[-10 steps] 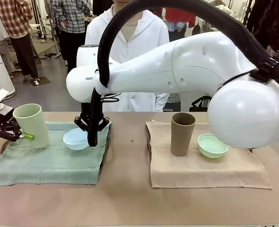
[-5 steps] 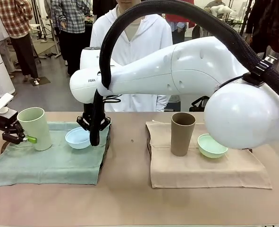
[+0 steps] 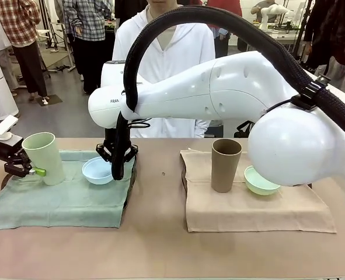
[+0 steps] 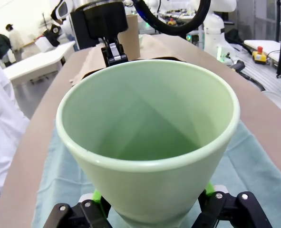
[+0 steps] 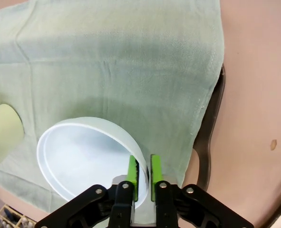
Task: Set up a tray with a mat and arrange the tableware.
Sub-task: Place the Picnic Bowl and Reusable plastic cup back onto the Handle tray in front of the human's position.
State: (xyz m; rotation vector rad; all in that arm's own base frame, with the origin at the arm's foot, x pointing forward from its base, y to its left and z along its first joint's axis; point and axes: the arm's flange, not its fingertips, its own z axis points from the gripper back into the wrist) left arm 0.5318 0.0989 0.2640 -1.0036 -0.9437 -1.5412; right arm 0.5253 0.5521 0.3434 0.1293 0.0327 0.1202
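Observation:
My left gripper (image 3: 37,170) is shut on the base of the pale green tumbler (image 3: 44,157), which stands slightly tilted at the back left of the green mat (image 3: 61,204). In the left wrist view its green pads (image 4: 97,197) press both sides of the tumbler (image 4: 150,142). My right arm reaches across the table, and its gripper (image 3: 118,169) is opening around the right rim of the light blue bowl (image 3: 97,170). In the right wrist view the gripper (image 5: 143,175) is opening around the bowl's rim over the mat (image 5: 121,61). The tray's dark rim (image 5: 211,123) shows under the mat's edge.
A beige mat (image 3: 260,213) on the right carries the brown tumbler (image 3: 226,164) and the mint green bowl (image 3: 260,181). A person in a white hoodie (image 3: 160,46) stands at the far side. My right arm's bulk hangs over the table's middle and right.
The pale green tumbler has come down and a little right onto the mat. The right gripper and the blue bowl have shifted slightly to the right.

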